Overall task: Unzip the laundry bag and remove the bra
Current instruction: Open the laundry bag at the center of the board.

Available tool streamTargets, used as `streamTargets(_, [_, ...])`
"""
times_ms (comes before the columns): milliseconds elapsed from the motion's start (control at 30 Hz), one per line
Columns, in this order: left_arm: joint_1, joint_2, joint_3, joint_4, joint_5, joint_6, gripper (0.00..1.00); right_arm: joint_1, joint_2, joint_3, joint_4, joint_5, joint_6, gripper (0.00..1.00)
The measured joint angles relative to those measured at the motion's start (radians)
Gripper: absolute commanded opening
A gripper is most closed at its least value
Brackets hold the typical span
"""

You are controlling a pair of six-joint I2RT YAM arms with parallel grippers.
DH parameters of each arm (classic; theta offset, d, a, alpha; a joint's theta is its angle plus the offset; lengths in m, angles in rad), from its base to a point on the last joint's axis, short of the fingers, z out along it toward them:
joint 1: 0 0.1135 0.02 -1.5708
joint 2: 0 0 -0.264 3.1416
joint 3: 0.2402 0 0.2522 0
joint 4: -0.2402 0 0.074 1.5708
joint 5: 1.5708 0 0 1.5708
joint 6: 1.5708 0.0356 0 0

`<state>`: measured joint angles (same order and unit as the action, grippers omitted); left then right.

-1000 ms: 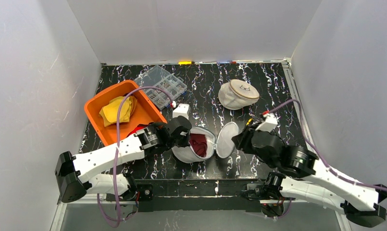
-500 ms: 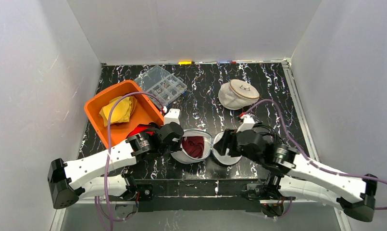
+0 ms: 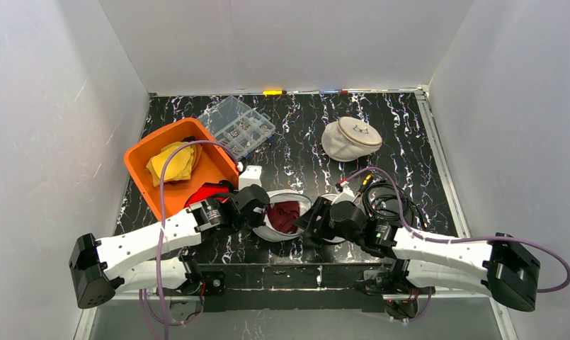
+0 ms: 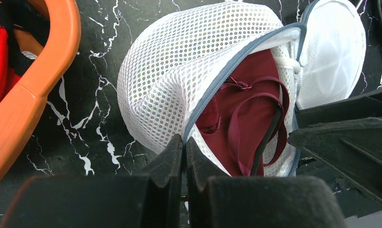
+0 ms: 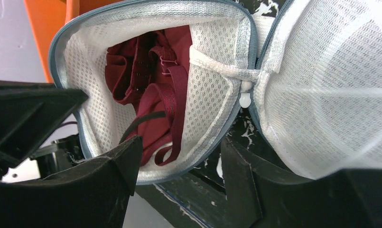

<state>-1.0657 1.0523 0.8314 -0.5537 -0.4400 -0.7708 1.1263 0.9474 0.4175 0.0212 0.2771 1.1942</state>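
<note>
Left wrist view: our left pincer (image 4: pixel 184 143) is clenched on the zipper rim of the laundry bag (image 4: pixel 179 80), seemingly to steady it on the table (image 4: pixel 98 118). Our right pincer (image 5: pixel 181 152), released wide, hovers at the unzipped mouth, where the bra (image 5: pixel 146 80) lies inside.

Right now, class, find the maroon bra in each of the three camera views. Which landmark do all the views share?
Top external: the bra is low centre, inside the open laundry bag.
Left wrist: the bra is right of centre, in the bag's mouth.
Right wrist: the bra is left of centre, in the upper half.
Shared landmark: the orange bin, beside the bag in every view.
</note>
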Motion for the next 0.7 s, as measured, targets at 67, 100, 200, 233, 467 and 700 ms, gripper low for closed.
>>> streamTargets(67, [0.001, -0.003, -0.007, 0.001, 0.005, -0.004, 0.00, 0.000, 0.037, -0.006, 0.045, -0.014, 0.035, 0.63])
streamTargets(100, [0.002, -0.004, -0.008, 0.000, 0.007, -0.006, 0.00, 0.000, 0.051, -0.006, 0.059, -0.019, 0.044, 0.61])
streamTargets(200, [0.002, -0.009, -0.008, 0.001, 0.011, -0.008, 0.00, 0.000, 0.089, -0.006, 0.087, -0.023, 0.073, 0.59])
streamTargets(233, [0.002, -0.011, -0.008, 0.001, 0.012, -0.008, 0.00, 0.000, 0.092, -0.006, 0.088, -0.023, 0.082, 0.61])
streamTargets(467, [0.002, -0.036, -0.008, -0.001, 0.012, -0.009, 0.00, 0.003, 0.093, -0.006, 0.086, -0.022, 0.113, 0.69])
streamTargets(700, [0.002, -0.047, -0.008, -0.002, 0.011, -0.008, 0.00, 0.014, 0.093, -0.013, 0.098, -0.022, 0.142, 0.55])
